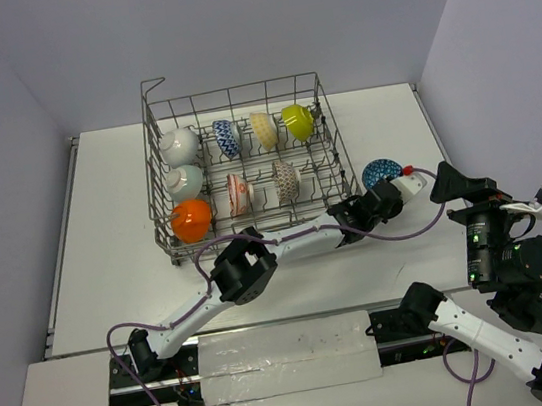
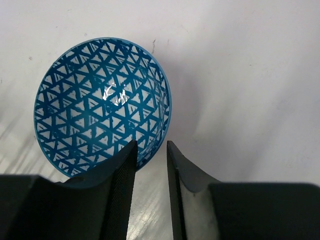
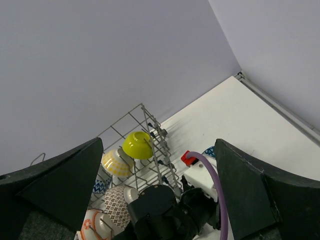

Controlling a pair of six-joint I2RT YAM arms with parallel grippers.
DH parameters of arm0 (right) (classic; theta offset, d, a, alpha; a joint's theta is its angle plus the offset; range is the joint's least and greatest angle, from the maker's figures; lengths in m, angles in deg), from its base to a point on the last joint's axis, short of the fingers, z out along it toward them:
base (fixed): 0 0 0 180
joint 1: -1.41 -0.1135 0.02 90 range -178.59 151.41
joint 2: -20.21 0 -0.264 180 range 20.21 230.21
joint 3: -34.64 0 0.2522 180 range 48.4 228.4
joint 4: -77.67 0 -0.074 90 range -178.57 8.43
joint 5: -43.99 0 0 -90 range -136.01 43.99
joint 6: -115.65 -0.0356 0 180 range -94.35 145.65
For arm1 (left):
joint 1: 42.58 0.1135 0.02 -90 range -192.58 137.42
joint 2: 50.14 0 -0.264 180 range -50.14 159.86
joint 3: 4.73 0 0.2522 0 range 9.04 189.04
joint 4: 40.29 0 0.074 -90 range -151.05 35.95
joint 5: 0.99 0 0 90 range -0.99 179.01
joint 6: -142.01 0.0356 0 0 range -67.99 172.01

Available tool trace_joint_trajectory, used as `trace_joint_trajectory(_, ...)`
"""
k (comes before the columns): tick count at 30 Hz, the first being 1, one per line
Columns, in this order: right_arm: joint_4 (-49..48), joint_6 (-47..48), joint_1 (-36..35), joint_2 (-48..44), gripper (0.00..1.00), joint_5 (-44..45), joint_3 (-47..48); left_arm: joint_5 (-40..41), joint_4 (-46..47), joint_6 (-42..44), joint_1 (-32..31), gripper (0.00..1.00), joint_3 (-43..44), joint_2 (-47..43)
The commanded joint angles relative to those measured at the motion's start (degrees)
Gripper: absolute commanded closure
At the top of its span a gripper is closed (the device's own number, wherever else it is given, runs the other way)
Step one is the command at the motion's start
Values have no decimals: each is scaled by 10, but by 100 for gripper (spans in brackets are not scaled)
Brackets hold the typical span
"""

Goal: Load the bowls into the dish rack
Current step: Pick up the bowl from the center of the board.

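Bowl [image 2: 102, 102], blue triangle-patterned, sits on table [image 2: 240, 75], rim straddled by left hand [image 2: 151, 146].

overhead from behind; left wrist close on blue bowl [image 2: 100, 105], right wrist toward dish rack [image 3: 159, 131]

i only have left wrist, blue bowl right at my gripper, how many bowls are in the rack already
observer: eight in the rack. The blue bowl is the only one out on the table.
operator: where's the rack from this bowl
observer: close on its left in the top view, with the rack's near right corner nearest to it.
operator: is the right arm in the way
observer: no, the right gripper is open and empty, off to the right of the bowl.
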Motion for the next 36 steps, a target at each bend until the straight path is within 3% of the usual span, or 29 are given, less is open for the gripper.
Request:
trace_joint_trajectory(1,-22,4,-5,-4,0,15,-2,12,15,5,0,66,-11,-27)
trace_joint_trajectory(15,-22,4,-6,-7,0,14,-2,53,54,30,-10,70,-39,-52)
trace_joint_trajectory(21,-23,6,-6,-11,0,18,-2,68,68,40,-16,78,-48,-61)
trace_joint_trajectory(36,-26,7,-7,-12,0,15,-4,83,83,47,-21,82,-60,-73)
